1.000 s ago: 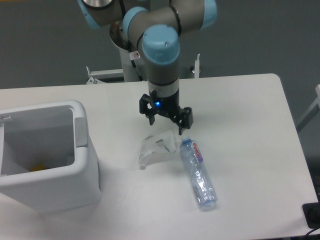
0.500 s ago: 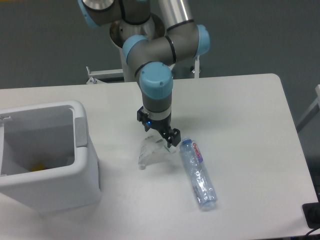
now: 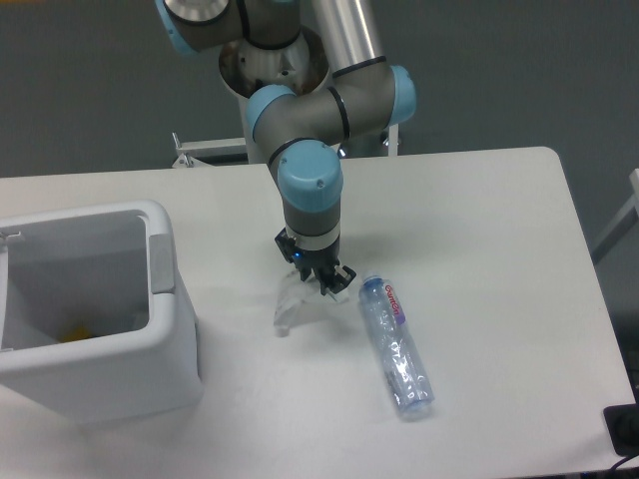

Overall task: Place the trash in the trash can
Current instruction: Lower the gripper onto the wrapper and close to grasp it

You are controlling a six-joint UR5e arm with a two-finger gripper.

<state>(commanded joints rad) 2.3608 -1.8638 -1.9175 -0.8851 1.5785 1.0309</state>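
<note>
The counter (image 3: 469, 230) is big and white. It fills most of the view.

The arm (image 3: 310, 130) is grey with blue caps. It reaches down from the back to the middle of the counter.

The bin (image 3: 165, 329) is white and sits at the left edge of the counter. It has a thick rim and a grey patch on its right side. Something small and yellow (image 3: 72, 335) lies at the bottom inside it.

The bottle (image 3: 396, 346) is clear and squashed. It lies flat on the counter, to the right of the arm's tip. It has red letters near its top end. Nothing touches it.

The wrapper (image 3: 290, 305) is white and crumpled. It lies on the counter between the bin and the bottle, well away from the bin.

The fingers (image 3: 321, 282) are black and point down. They are low, right at the top right edge of the wrapper. They look pressed close together on that edge, but I cannot tell for sure if they grip it. A small blue light glows just above them.
</note>
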